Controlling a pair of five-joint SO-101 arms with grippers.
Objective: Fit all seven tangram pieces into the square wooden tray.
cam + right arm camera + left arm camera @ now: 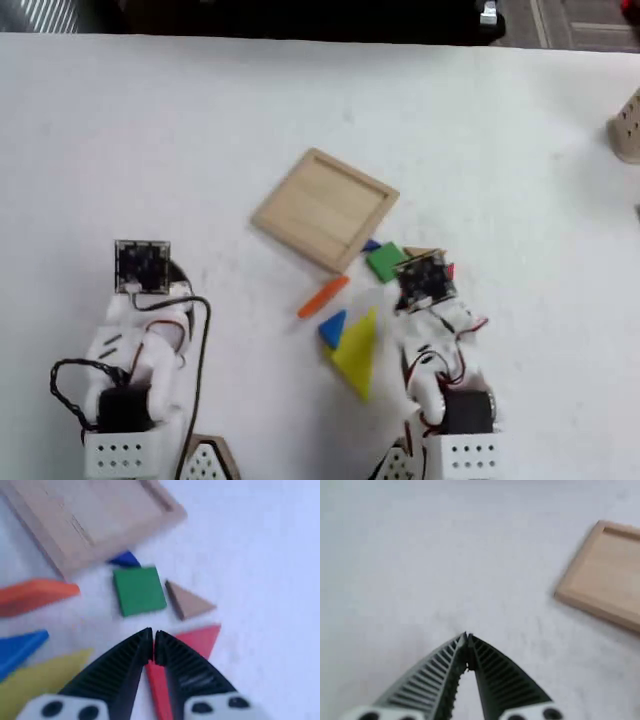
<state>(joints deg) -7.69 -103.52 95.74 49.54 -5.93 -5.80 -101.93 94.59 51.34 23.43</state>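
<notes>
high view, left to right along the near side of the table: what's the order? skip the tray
left arm → orange piece → yellow triangle → green square → right arm. Blue triangle left out: it overlaps yellow.

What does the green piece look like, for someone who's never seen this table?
Find the square wooden tray in the middle of the white table. Just off its near right edge lies the green piece, next to a tan triangle. It is the only green shape, and square rather than triangular.
</notes>
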